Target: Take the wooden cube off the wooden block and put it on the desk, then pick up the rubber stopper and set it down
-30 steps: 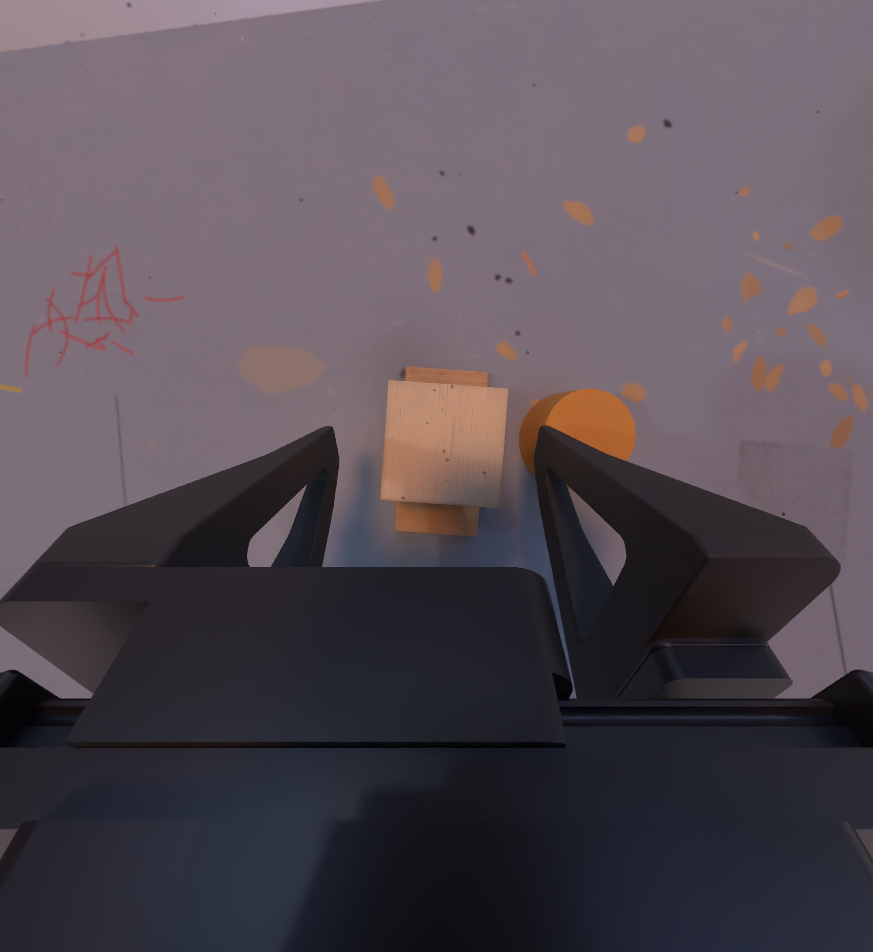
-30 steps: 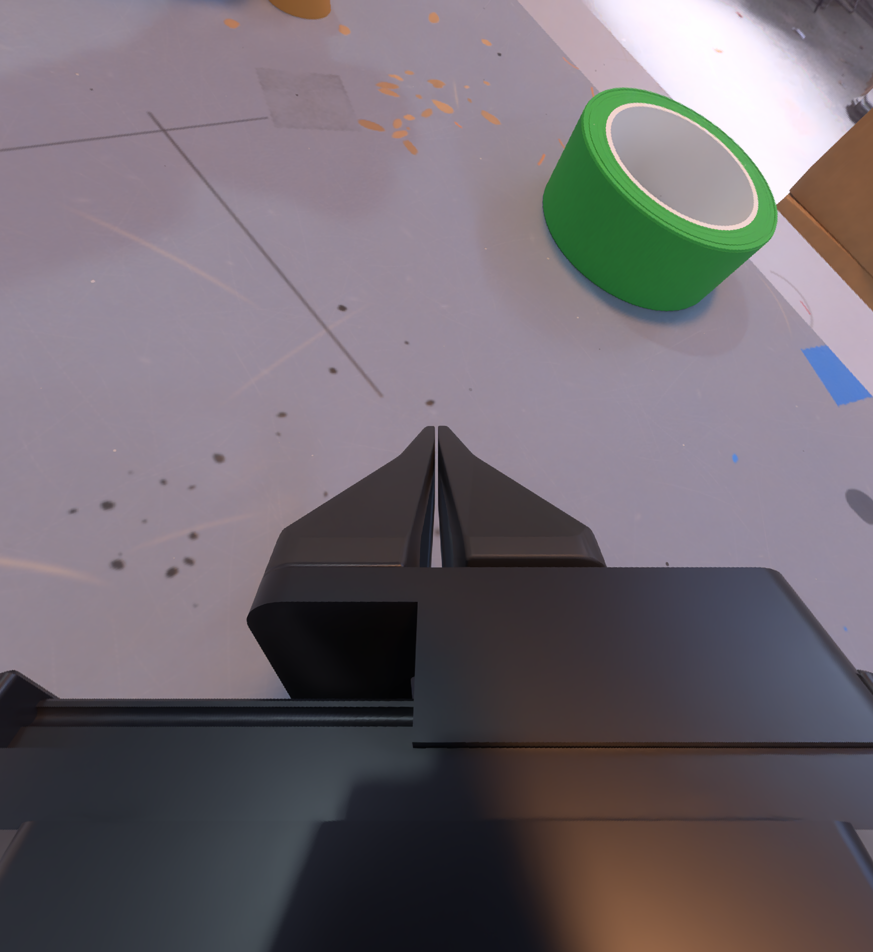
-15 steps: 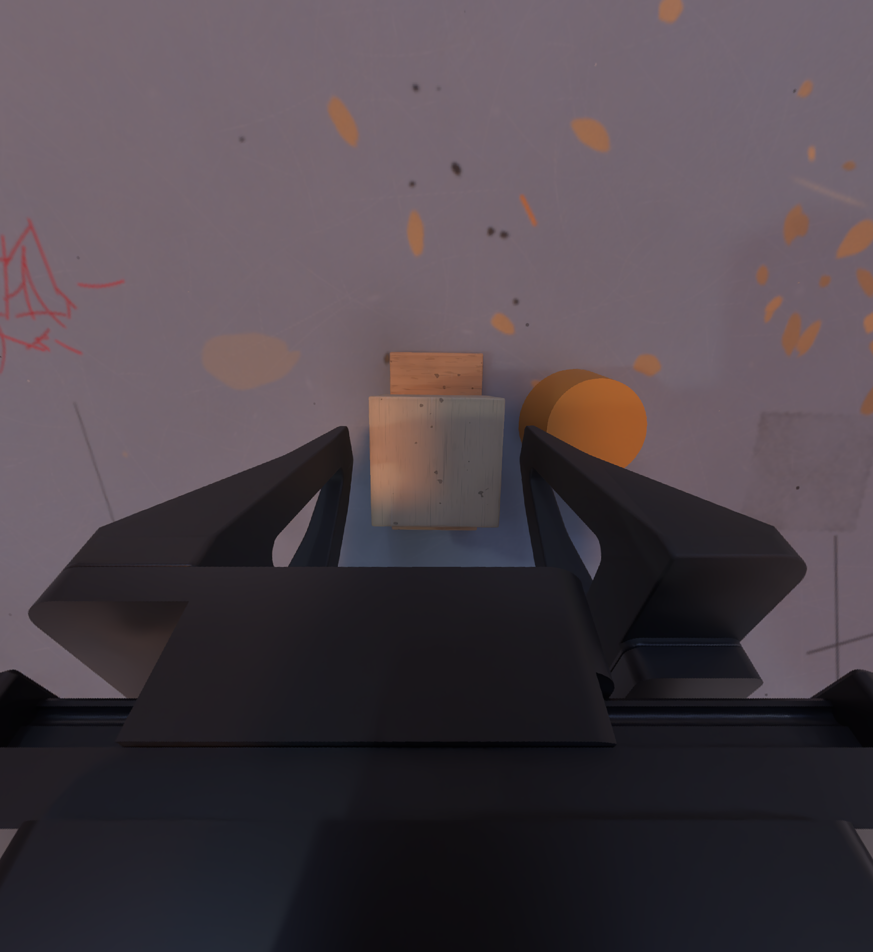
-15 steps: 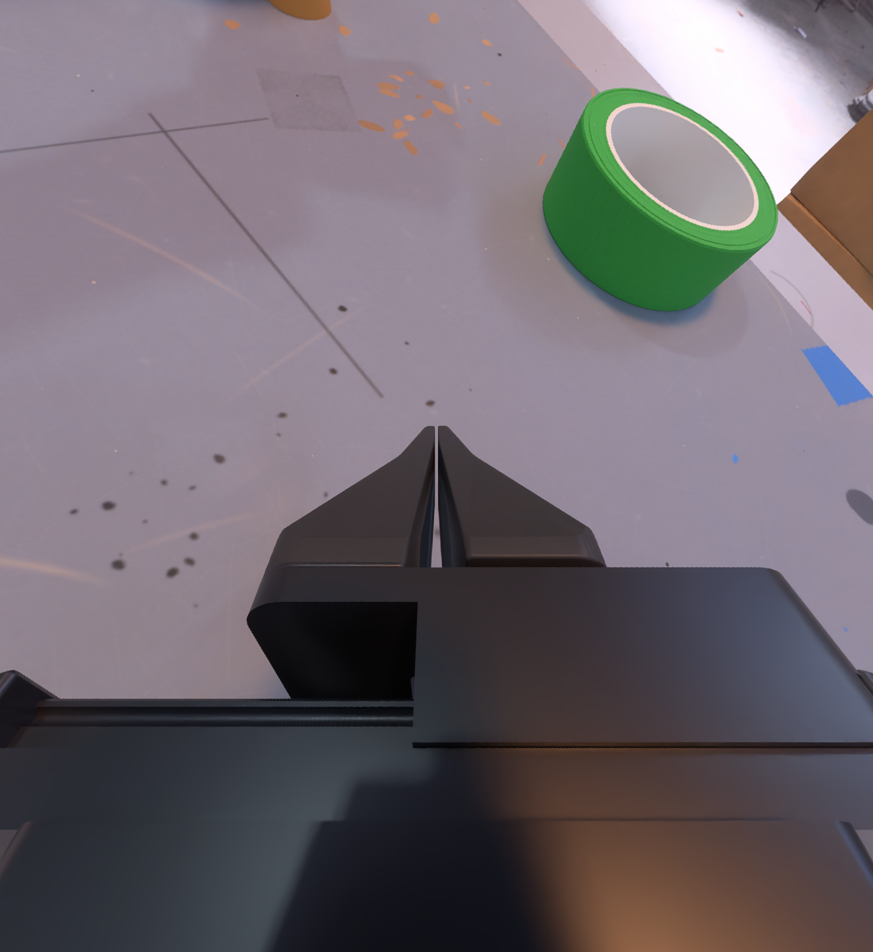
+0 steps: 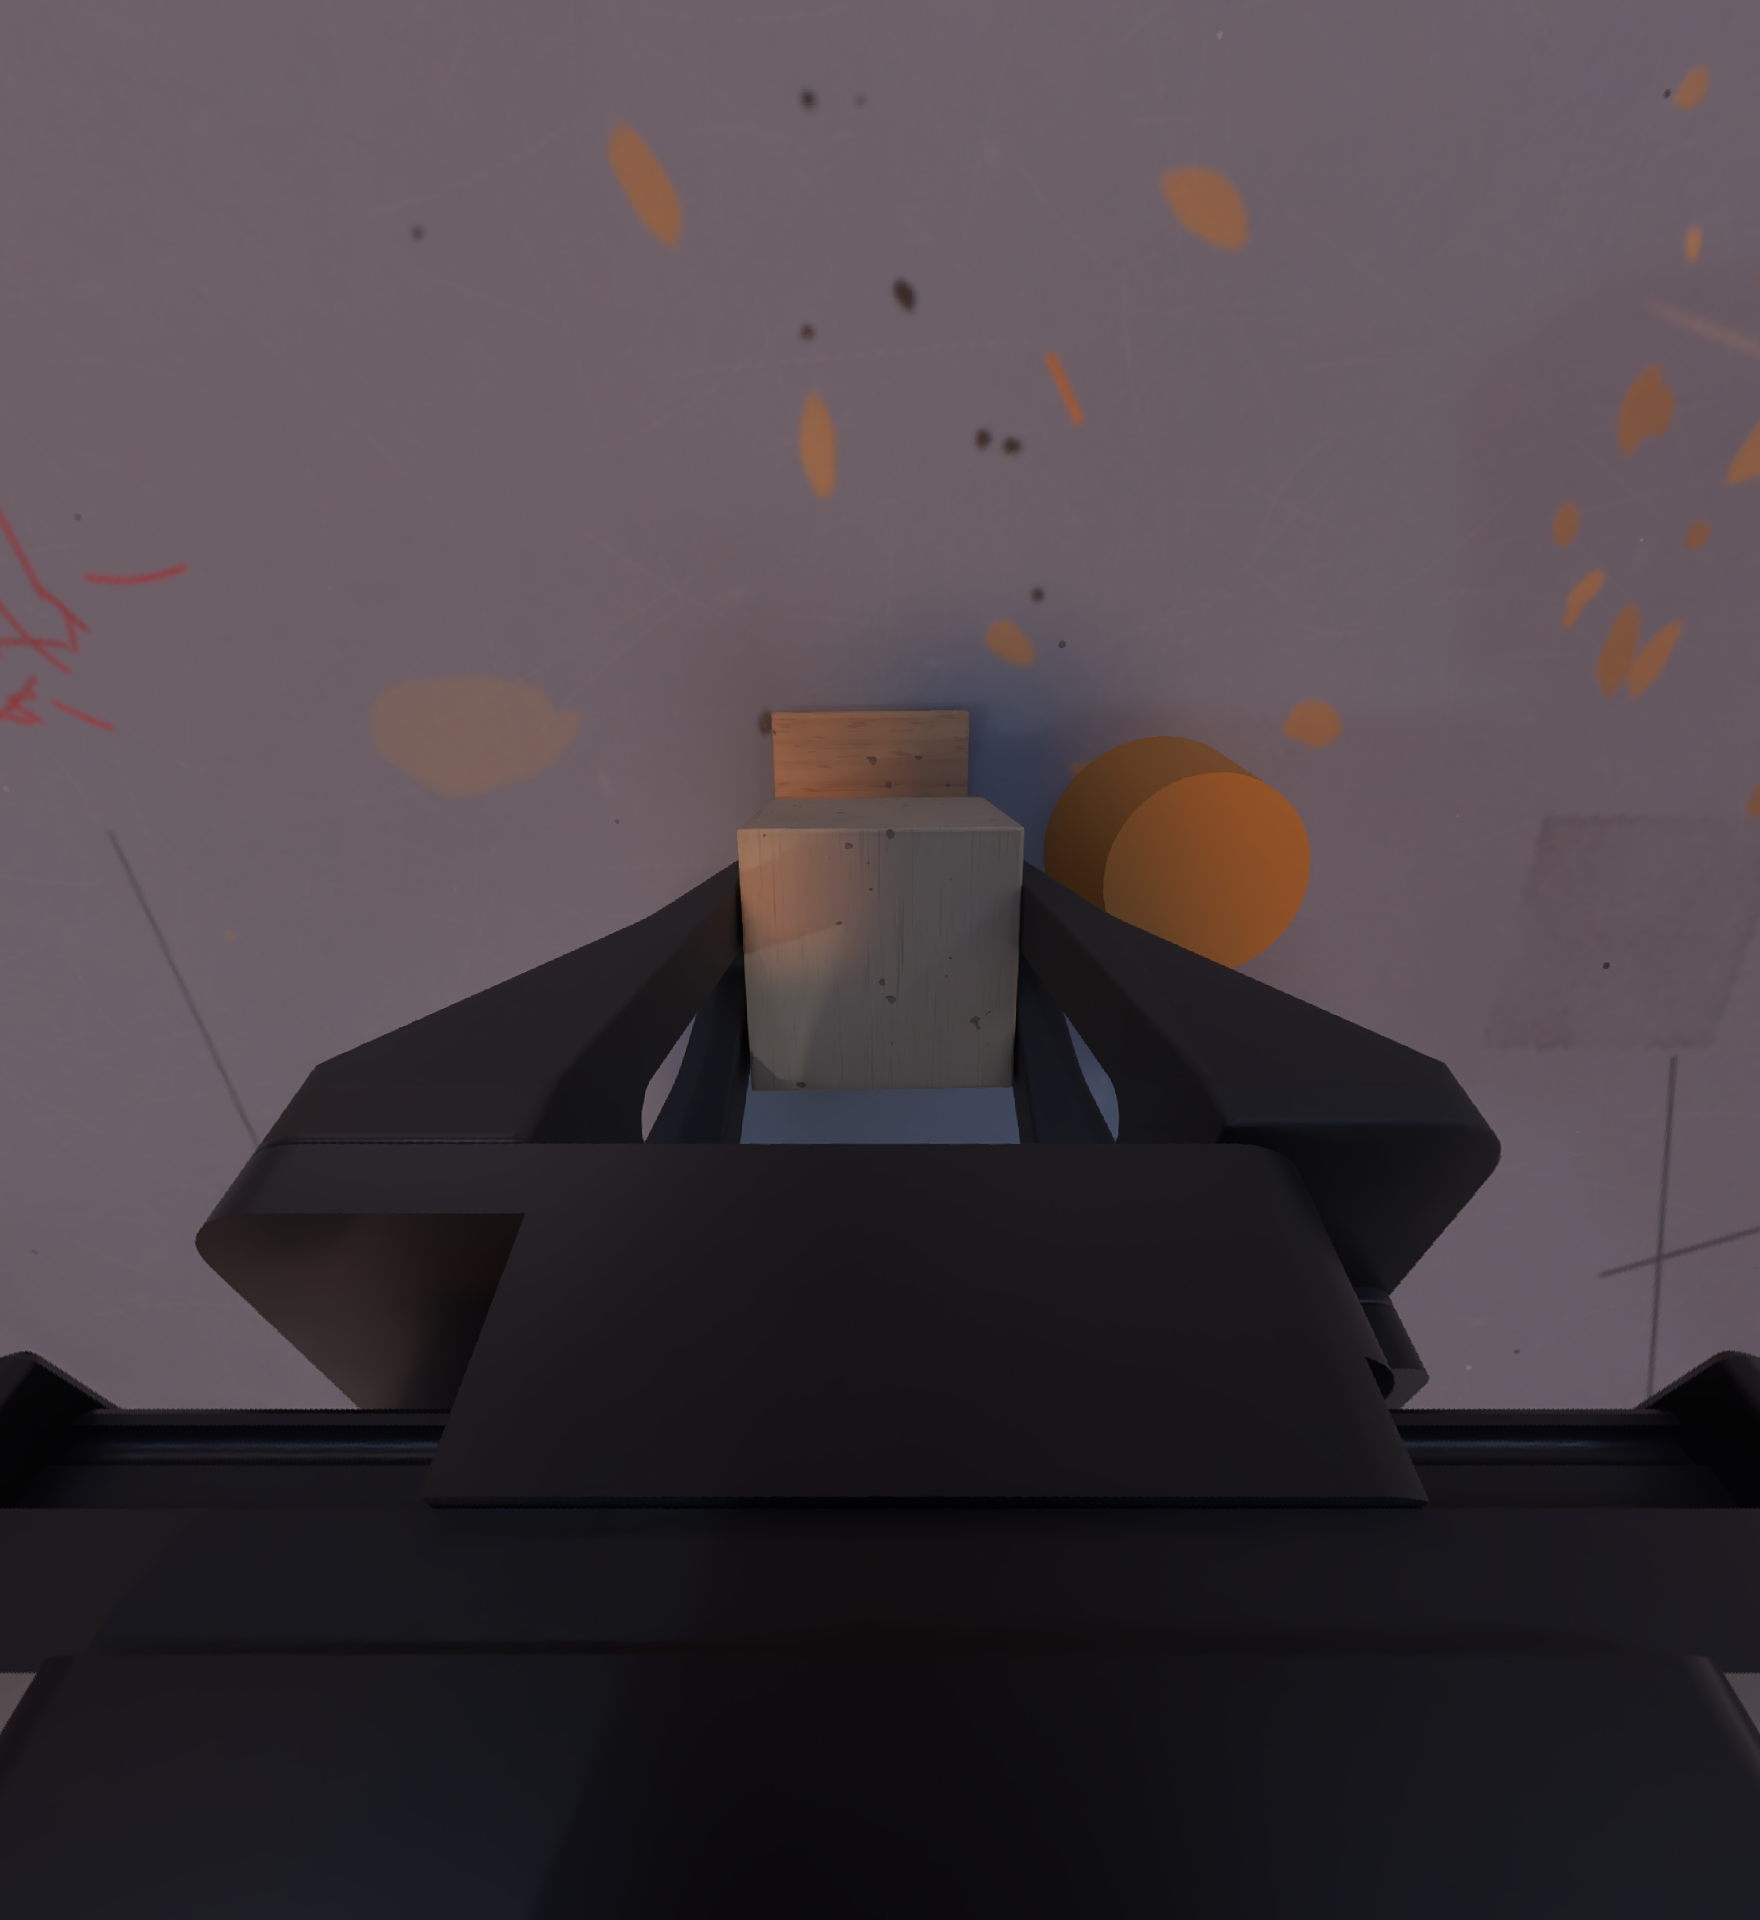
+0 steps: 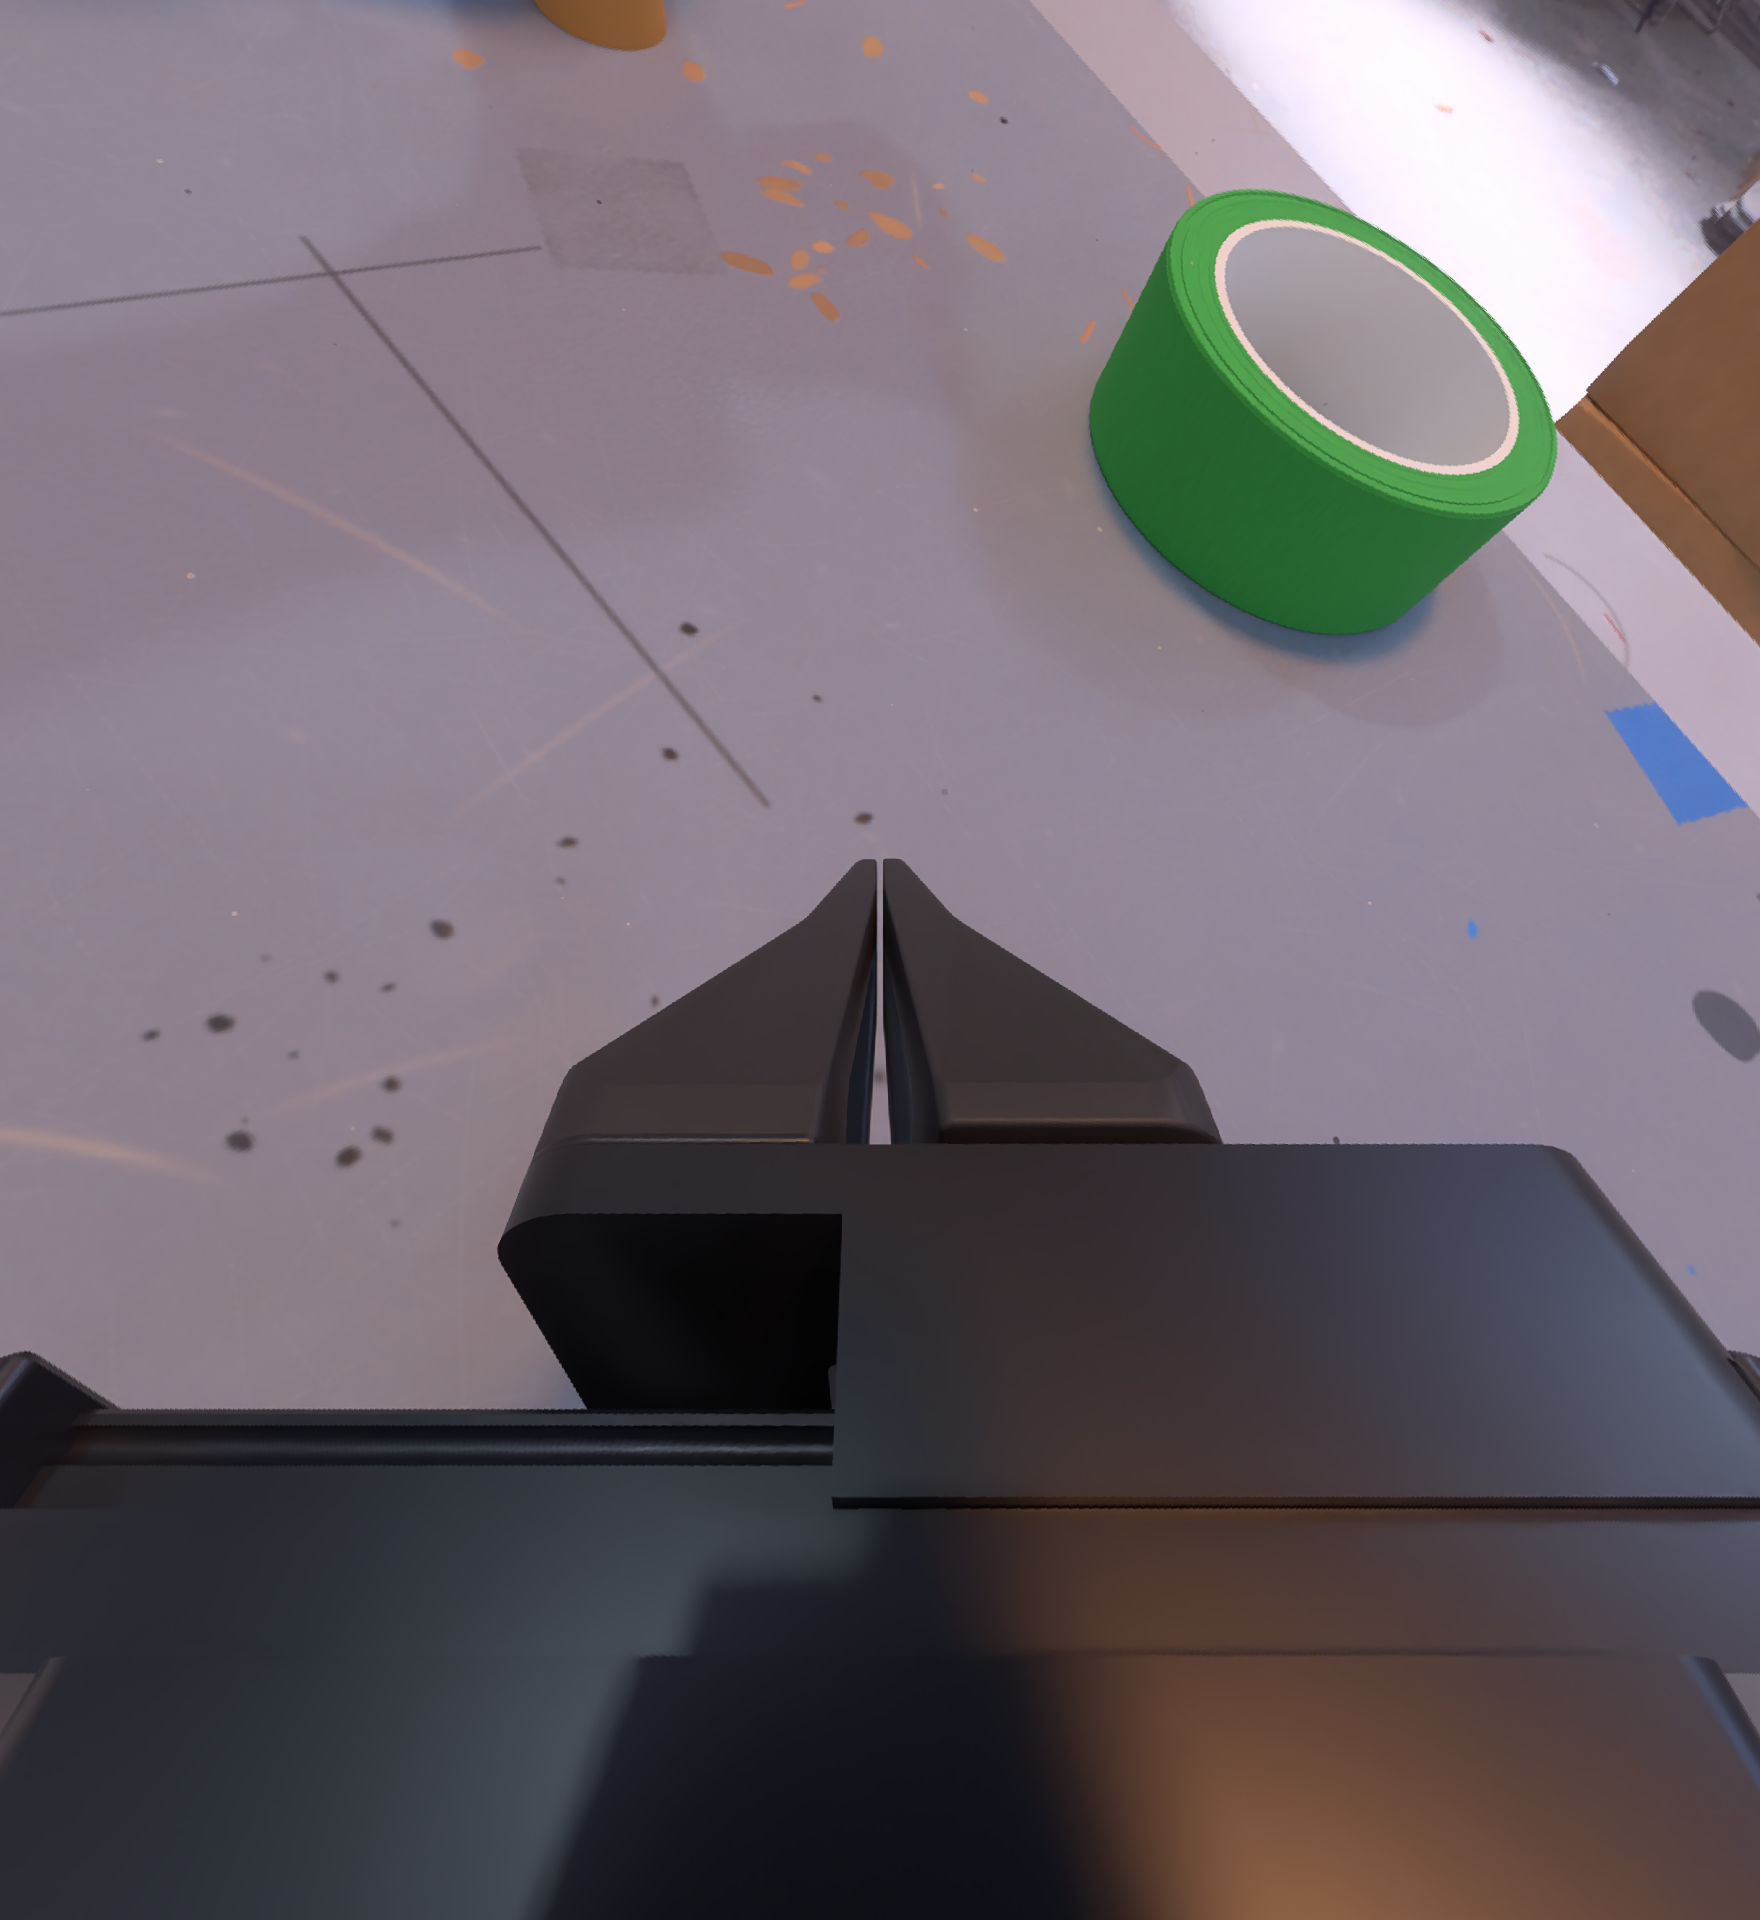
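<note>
In the left wrist view a pale wooden cube (image 5: 881, 940) sits between the two black fingers of my left gripper (image 5: 881, 883), which touch its left and right sides. The darker wooden block (image 5: 871, 753) shows just beyond the cube, mostly hidden under it. An orange rubber stopper (image 5: 1193, 857) stands on the desk right of the cube, just beyond the right finger (image 5: 1146, 987). In the right wrist view my right gripper (image 6: 879, 868) is shut and empty over the desk; the stopper (image 6: 601, 21) shows at the top edge.
A green tape roll (image 6: 1317, 416) stands on the desk (image 6: 336, 623) at the upper right of the right wrist view, near the desk's edge. A brown cardboard box (image 6: 1728, 457) lies beyond that edge. Orange specks, red scribbles and dark lines mark the desk.
My left gripper has come down over the cube and its fingers have closed from wide apart onto the cube's sides. The right gripper has not moved.
</note>
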